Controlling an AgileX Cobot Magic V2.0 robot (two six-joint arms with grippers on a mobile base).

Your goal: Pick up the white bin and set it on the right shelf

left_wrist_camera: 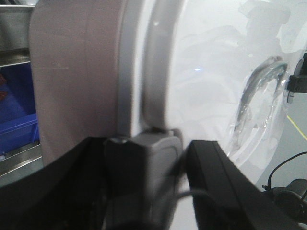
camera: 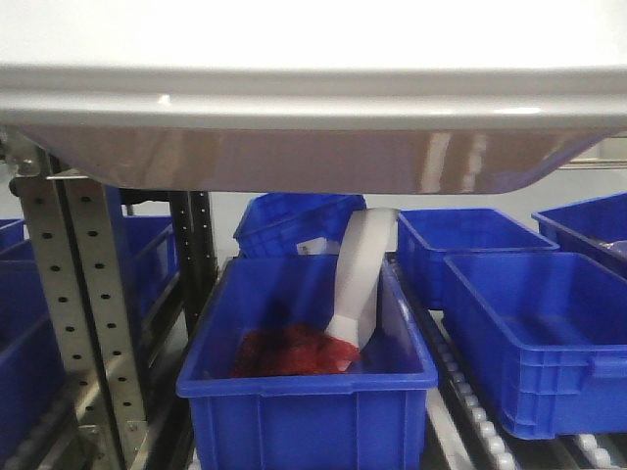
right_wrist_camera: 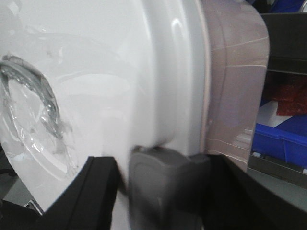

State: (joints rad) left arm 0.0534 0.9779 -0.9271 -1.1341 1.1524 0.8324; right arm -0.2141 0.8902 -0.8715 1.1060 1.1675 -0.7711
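Note:
The white bin (camera: 313, 98) fills the top of the front view, held up above the blue bins, its pinkish underside showing. In the left wrist view its lid (left_wrist_camera: 206, 72) with the clear taped patch (left_wrist_camera: 259, 105) is close up. My left gripper (left_wrist_camera: 148, 148) is shut on the grey latch (left_wrist_camera: 160, 163) at the bin's rim. In the right wrist view the bin (right_wrist_camera: 120, 72) is held the same way: my right gripper (right_wrist_camera: 163, 165) is shut on the grey latch (right_wrist_camera: 165, 184) at the opposite end. A steel rack with perforated uprights (camera: 83, 294) stands ahead on the left.
A blue bin (camera: 313, 401) holding red material (camera: 289, 352) and a white strip (camera: 358, 284) sits straight ahead below the white bin. More blue bins (camera: 539, 333) stand on a roller tier (camera: 470, 421) to the right, and others to the left and behind.

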